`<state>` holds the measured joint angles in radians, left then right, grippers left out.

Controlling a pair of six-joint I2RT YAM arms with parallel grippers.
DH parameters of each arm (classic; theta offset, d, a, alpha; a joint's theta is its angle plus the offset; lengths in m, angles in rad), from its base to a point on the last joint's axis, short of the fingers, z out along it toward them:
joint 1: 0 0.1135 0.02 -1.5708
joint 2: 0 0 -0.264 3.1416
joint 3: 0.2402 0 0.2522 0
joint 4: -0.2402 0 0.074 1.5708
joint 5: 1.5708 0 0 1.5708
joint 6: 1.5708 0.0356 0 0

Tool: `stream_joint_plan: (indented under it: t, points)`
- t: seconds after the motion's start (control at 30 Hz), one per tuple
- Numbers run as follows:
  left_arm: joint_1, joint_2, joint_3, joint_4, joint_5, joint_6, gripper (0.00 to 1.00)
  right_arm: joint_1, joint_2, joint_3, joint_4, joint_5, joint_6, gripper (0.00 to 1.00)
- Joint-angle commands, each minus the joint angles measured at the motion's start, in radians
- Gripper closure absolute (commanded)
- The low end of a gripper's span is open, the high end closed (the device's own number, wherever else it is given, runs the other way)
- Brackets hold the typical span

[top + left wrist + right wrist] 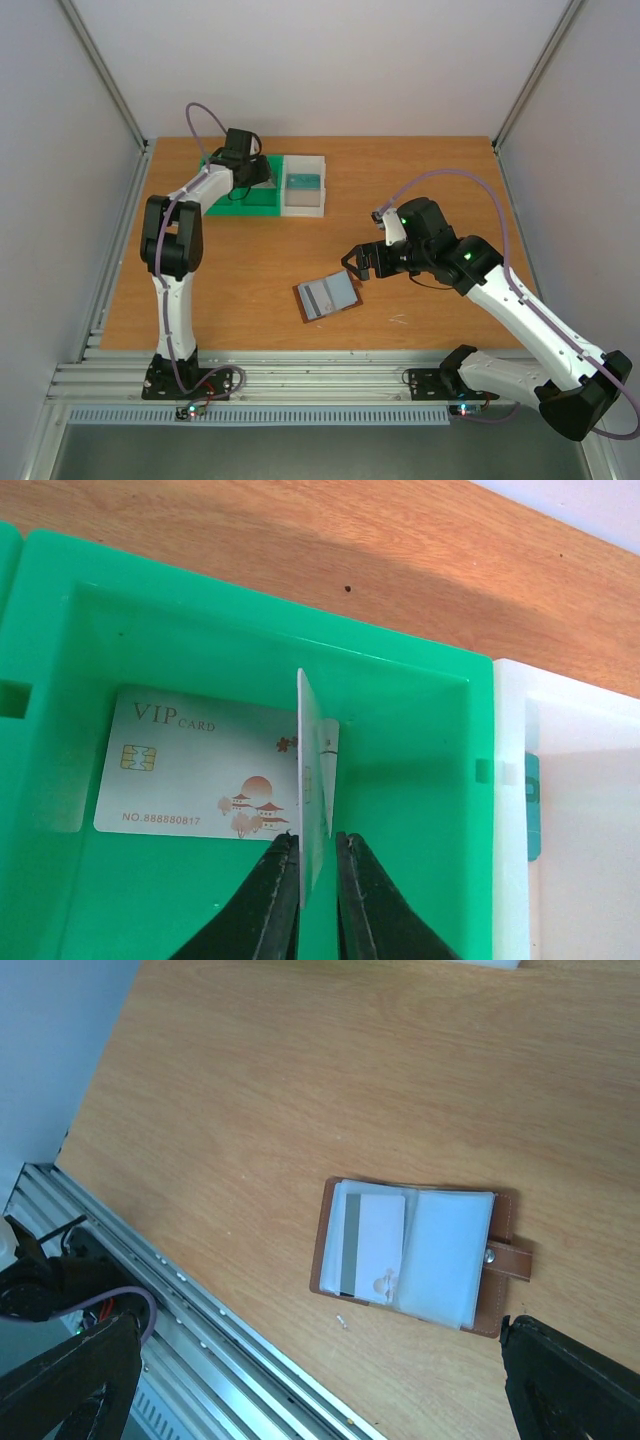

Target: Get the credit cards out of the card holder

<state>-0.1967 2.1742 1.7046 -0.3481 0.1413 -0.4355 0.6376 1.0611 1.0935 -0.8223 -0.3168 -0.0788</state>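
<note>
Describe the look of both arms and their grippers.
Both the left arm and right arm have white links, black joints and a looping lilac cable. Small green lights glow on the right arm. The left gripper and right gripper have black fingers.

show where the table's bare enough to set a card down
Bare wood: between the white bin and the wallet, left of the wallet, and the far right corner. Crowded: the green bin, with a VIP card and the left pincer on an upright card; the right pincer hovers by the wallet.
</note>
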Motion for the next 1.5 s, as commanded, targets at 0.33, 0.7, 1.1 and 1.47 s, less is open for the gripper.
stream_joint_plan:
  t: [0.33,0.7,1.1,1.47]
  points:
    - [0.005,0.025,0.070,-0.030,-0.050,0.035,0.76,-0.002,-0.001,0.030,-0.016,0.016,0.015,0.01]
    - [0.004,-0.028,0.067,-0.051,-0.043,0.030,0.58,-0.002,-0.008,0.022,-0.018,0.006,0.026,0.02]
    - [0.003,-0.168,0.031,-0.142,0.023,0.032,0.40,-0.001,-0.012,0.014,-0.024,0.046,0.067,0.02]
    - [0.003,-0.434,-0.250,-0.177,0.242,-0.027,0.39,-0.001,0.047,-0.027,-0.010,0.072,0.068,0.01]
